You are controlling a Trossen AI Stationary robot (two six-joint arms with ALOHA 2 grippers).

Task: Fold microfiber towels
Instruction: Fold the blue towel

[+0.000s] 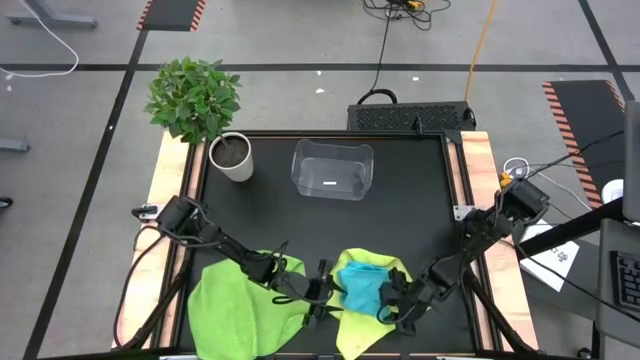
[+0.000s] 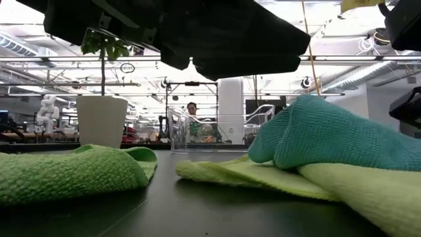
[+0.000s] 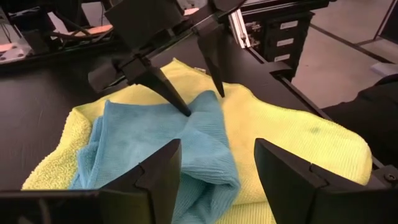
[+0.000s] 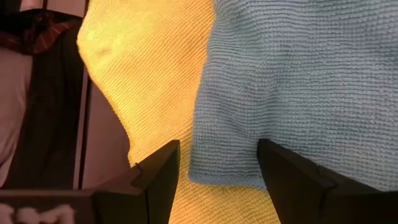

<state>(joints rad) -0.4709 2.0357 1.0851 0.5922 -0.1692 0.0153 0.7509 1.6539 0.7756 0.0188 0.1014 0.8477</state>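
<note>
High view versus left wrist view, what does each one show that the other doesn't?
Only the high view shows the bright green towel, the clear bin and the potted plant. Only the left wrist view shows the right claw with one fingertip on the cloth. Both show the turquoise towel bunched on the pale yellow-green towel.

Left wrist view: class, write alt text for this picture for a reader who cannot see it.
A turquoise towel, loosely folded, lies on a pale yellow-green towel spread on a black table. The right pincer points down at the turquoise towel with its fingers apart, and the left pincer frames the foreground, open.
</note>
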